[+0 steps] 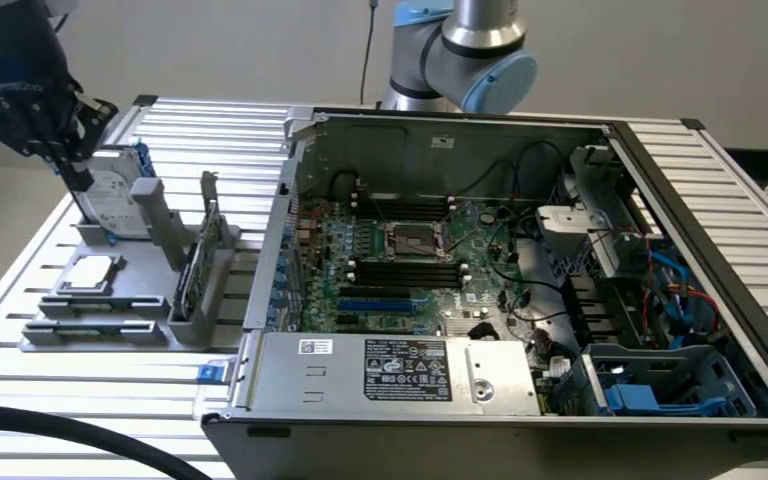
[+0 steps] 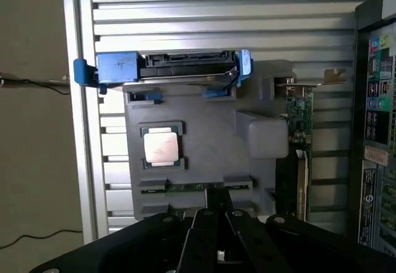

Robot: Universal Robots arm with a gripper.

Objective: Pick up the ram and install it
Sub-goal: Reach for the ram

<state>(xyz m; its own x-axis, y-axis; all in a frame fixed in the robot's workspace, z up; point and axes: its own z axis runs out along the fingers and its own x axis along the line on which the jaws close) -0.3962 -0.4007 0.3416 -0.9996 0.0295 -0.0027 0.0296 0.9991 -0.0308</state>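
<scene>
Wrist view: ram [image 2: 179, 187] sits in holder [image 2: 210, 137] slot, long axis parallel to hard drive [image 2: 185, 67]; cannot tell gripper [image 2: 216, 206] opening.

Place: a robotics lab, by the look of it.
Bench: slatted aluminium bench [image 1: 744, 190].
On it: opened computer tower [image 1: 491, 270], grey parts fixture [image 1: 104, 310].
Behind: industrial robot arm [image 1: 471, 55].

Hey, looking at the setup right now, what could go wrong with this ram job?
The ram stands edge-up in a narrow slot of the grey holder, close to the chip. An off-centre tool could tilt or jam it.
The black memory slots flank the processor socket. A misaligned stick might strike the socket or bend.
</scene>
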